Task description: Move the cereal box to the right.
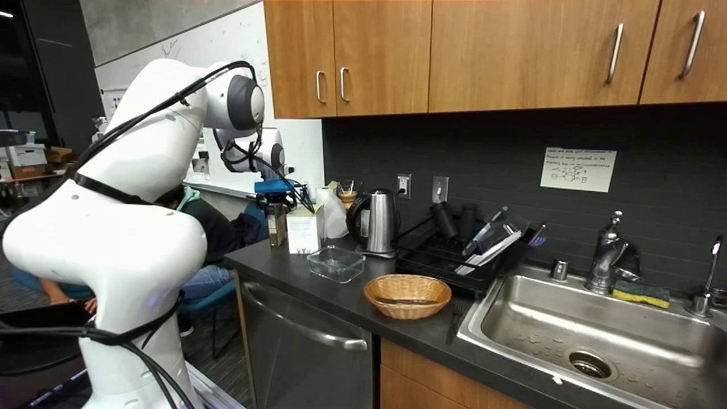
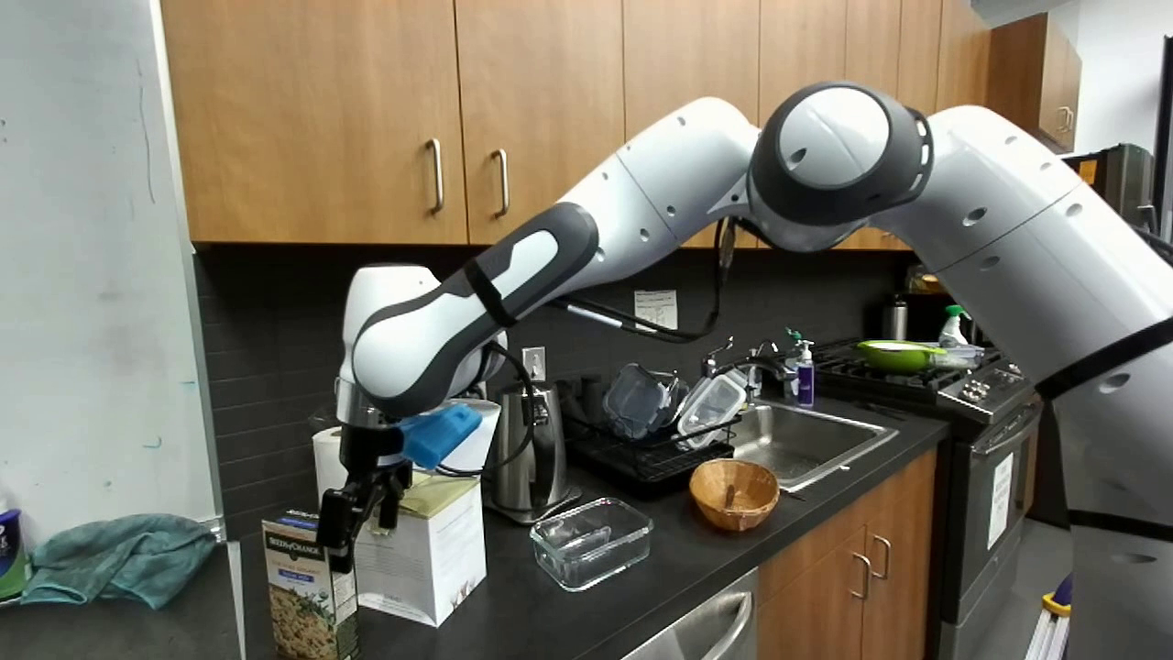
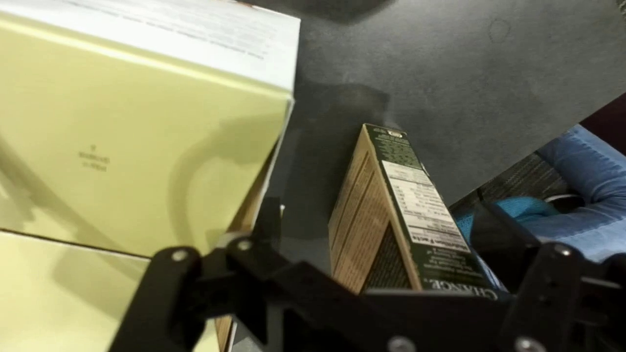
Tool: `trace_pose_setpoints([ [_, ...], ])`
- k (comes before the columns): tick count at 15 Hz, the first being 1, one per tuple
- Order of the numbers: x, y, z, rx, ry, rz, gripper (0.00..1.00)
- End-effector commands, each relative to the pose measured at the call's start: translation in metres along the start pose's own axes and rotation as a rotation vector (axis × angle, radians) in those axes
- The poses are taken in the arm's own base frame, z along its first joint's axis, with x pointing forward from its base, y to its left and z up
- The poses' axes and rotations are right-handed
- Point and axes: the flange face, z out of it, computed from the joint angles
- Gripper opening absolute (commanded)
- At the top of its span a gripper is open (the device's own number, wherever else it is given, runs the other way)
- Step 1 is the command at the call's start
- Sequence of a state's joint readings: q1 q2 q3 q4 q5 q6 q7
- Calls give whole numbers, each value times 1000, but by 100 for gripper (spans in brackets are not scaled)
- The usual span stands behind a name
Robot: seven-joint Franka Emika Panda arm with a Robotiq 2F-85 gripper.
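Observation:
The cereal box, narrow with a dark green side and a brownish face, stands upright at the counter's end in both exterior views [image 1: 277, 224] [image 2: 298, 587]. In the wrist view the cereal box [image 3: 425, 210] lies between my two fingers. My gripper [image 2: 365, 530] is over the box's top, pointing down; it also shows in an exterior view [image 1: 275, 200]. In the wrist view the gripper [image 3: 379, 215] is open. A gap shows between the left finger and the box. Whether the right finger touches the box, I cannot tell. The box's top is partly hidden by the gripper.
A white box with a pale yellow top [image 2: 422, 550] stands close beside the left finger [image 3: 137, 127]. A glass container [image 1: 336, 264], steel kettle [image 1: 381, 221], wicker basket [image 1: 408, 295] and dish rack [image 1: 420, 261] are farther along the counter. A person sits beyond the counter's edge.

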State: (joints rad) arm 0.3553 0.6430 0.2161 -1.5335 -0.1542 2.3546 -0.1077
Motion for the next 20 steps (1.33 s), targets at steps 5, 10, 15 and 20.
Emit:
trace_pose_setpoints([
  [5, 28, 19, 22, -67, -36, -89, 100],
  [10, 45, 11, 25, -54, -41, -169, 100],
  [15, 51, 4, 44, -28, -58, -234, 100],
  [20, 58, 6, 50, -15, -59, -263, 100],
])
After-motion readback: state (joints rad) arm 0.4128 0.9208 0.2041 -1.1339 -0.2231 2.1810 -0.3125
